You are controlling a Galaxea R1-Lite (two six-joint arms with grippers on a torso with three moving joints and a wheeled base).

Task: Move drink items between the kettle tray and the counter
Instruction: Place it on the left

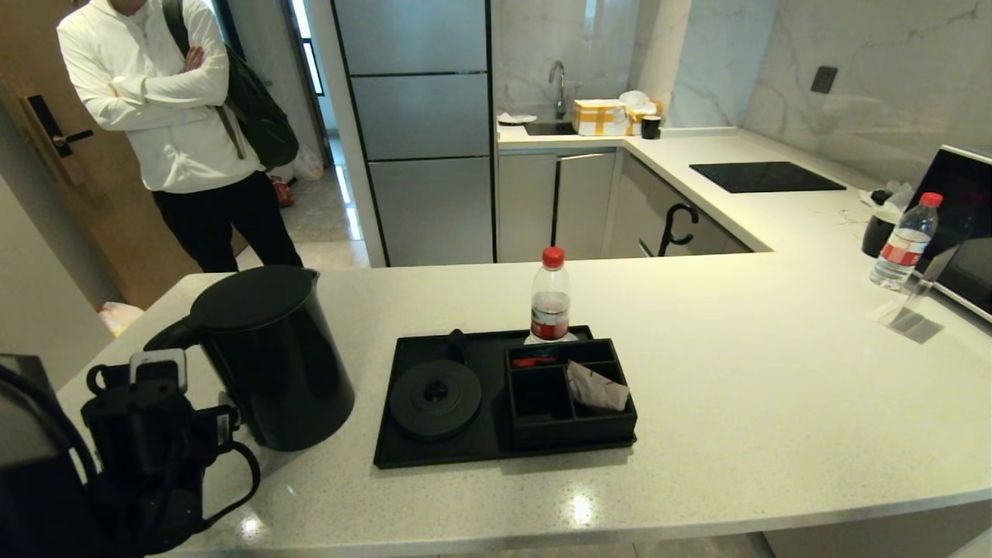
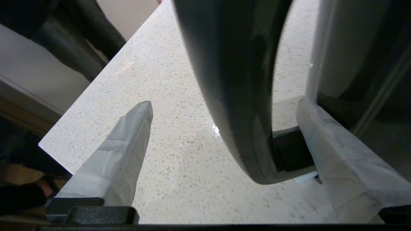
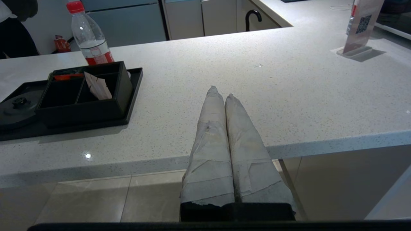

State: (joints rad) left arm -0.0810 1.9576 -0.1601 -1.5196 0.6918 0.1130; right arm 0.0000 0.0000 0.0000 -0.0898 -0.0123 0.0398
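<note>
Now the tall matte-black electric kettle (image 1: 271,356) is standing on the pale speckled stone counter (image 1: 736,364), just left of the flat black tray (image 1: 434,457), whose round base is sitting bare. The left gripper (image 2: 224,106) is straddling the kettle's loop handle, fingers spread. The beige sachet (image 1: 595,387) is leaning in the tray's organiser box. The right gripper (image 3: 221,94), fingers pressed together, is hanging off the counter's edge, right of the tray.

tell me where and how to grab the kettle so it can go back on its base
Grip the kettle by its loop handle, coming from its left side, where the handle faces the left gripper. The open fingers already straddle the loop. The body looks too wide for them, and the round base sits empty on the tray.
</note>
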